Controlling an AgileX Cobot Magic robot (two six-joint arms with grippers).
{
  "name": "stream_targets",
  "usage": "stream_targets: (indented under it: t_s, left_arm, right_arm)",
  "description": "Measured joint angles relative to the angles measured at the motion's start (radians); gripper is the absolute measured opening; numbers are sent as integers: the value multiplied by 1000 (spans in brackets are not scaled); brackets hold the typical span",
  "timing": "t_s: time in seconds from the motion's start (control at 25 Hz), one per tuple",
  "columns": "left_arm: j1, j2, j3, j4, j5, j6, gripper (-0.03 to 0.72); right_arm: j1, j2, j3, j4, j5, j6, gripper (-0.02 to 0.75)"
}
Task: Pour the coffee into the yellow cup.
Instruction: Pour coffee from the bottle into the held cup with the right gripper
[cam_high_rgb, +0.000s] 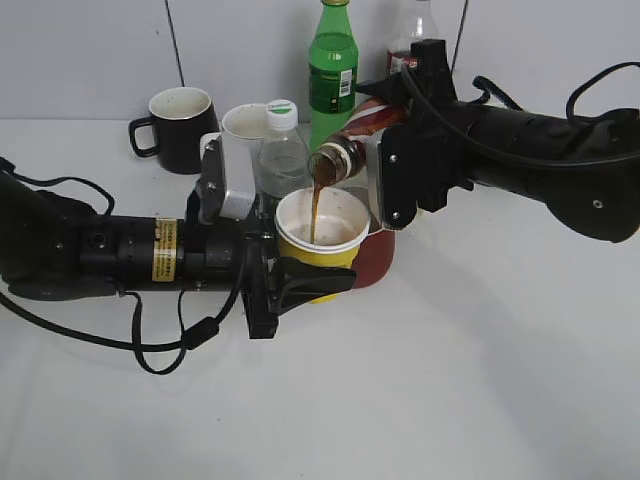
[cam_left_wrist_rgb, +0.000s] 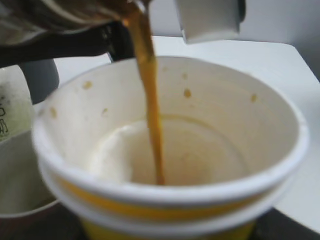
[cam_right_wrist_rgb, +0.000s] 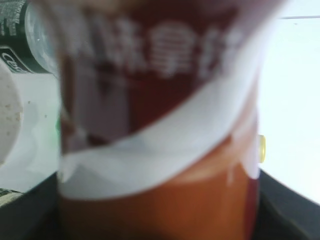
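Clamped in the left claw (cam_high_rgb: 300, 285), the yellow cup (cam_high_rgb: 322, 238) sits upright just below the coffee (cam_high_rgb: 355, 140). Right claw (cam_high_rgb: 392, 165) pinches that bottle, long axis tilted mouth-down toward the left claw, stream landing inside the cup.

This looks like a robot lab or test room, not a kitchen. A plain white tabletop (cam_high_rgb: 480, 380) stands against a bare grey panel wall (cam_high_rgb: 90, 50). Two black robot arms with loose cables work over it, and drink props stand grouped together: a green bottle (cam_high_rgb: 332, 70) and a black mug (cam_high_rgb: 180, 128).
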Motion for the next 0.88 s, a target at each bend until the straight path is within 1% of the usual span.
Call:
stream_targets:
  t_s: [0.32, 0.56, 0.88]
  left_arm:
    - [3, -17, 6, 5, 0, 0, 386]
    - [25, -17, 6, 6, -3, 0, 386]
    - [25, -17, 6, 24, -15, 0, 386]
  right_arm:
    - [0, 0, 0, 1, -2, -12, 503]
    - [0, 0, 0, 1, -3, -17, 503]
    - [0, 0, 0, 1, -5, -27, 503]
